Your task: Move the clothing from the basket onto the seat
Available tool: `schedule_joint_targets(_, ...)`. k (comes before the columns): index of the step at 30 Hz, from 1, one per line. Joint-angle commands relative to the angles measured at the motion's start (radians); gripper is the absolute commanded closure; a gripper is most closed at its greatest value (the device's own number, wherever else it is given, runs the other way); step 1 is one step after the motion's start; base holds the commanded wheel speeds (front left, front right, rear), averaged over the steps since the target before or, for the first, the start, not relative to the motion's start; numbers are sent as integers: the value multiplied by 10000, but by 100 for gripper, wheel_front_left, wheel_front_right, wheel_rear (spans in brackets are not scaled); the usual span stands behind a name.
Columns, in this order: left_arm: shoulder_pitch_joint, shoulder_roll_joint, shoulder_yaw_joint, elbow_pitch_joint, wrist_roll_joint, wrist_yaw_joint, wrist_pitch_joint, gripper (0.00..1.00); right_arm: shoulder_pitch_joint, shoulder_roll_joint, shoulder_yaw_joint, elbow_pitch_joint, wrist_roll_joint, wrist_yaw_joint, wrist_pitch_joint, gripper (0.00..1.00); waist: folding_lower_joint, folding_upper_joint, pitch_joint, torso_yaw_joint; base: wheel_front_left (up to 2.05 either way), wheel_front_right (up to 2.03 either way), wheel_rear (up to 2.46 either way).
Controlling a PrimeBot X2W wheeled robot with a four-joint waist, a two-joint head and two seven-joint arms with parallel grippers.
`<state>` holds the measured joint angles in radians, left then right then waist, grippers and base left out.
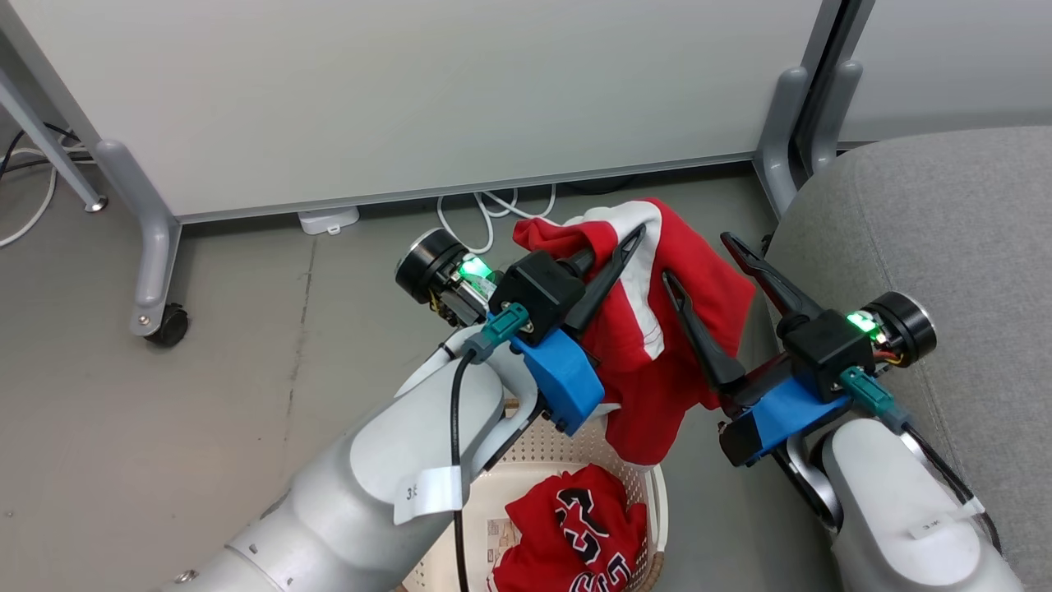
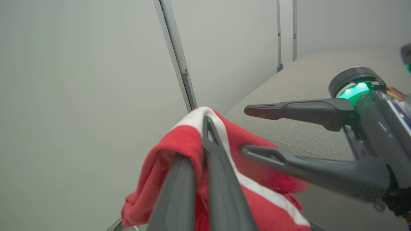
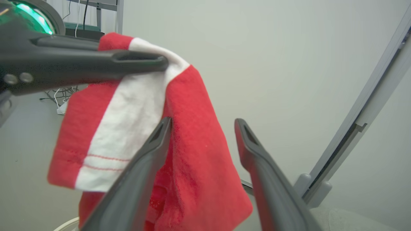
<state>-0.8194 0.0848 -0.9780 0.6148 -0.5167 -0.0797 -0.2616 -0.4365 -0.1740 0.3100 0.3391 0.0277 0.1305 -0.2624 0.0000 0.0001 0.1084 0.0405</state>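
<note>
Left gripper (image 1: pixel 631 240) clamped on striped red garment (image 1: pixel 649 362), hanging above basket (image 1: pixel 658 493); right gripper (image 1: pixel 697 257) fingers apart just beside cloth, near grey seat (image 1: pixel 945 214).

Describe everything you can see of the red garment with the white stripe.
The striped garment is soft red fabric with a broad white stripe and a stitched hem. It hangs bunched in the air, its lower end above the basket. The left gripper holds its top fold, jaws shut. The open right gripper appears to rest one finger on it.
</note>
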Motion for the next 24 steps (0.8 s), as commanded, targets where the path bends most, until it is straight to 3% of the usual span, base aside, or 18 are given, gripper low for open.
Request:
schedule_joint_targets(1, -117, -49, -10, -34, 83, -19, -51, 100, -268, -128, 153, 249, -65, 5, -38, 0, 0, -1, 51, 41, 0, 0, 0)
schedule_joint_targets(9, -248, -184, -269, -122, 174, -92, -51, 100, -1450, -634, 1175, 1559, -89, 3, -38, 0, 0, -1, 250, 210, 0, 0, 0)
schedule_joint_targets(16, -282, -270, -436, -136, 157, -155, -51, 100, -2081, -697, 1975, 2509, 426, 3, -38, 0, 0, -1, 345, 299, 0, 0, 0)
schedule_joint_targets(17, -286, -277, -443, -137, 153, -164, -51, 100, -2158, -694, 2090, 2617, 549, 3, -38, 56, 0, -1, 351, 304, 0, 0, 0)
schedule_joint_targets(18, -292, -282, -447, -139, 151, -155, -51, 100, -2230, -695, 2200, 2729, 634, 3, -38, 92, 0, -1, 357, 306, 0, 0, 0)
schedule_joint_targets(19, -299, -285, -446, -136, 151, -151, -51, 100, -2287, -692, 2286, 2785, 753, 3, -40, 100, 0, -1, 364, 306, 0, 0, 0)
schedule_joint_targets(24, -314, -305, -422, -86, 168, -154, -51, 100, -2367, -756, 2542, 2905, 1155, 3, -38, 100, 0, -1, 369, 300, 0, 0, 0)
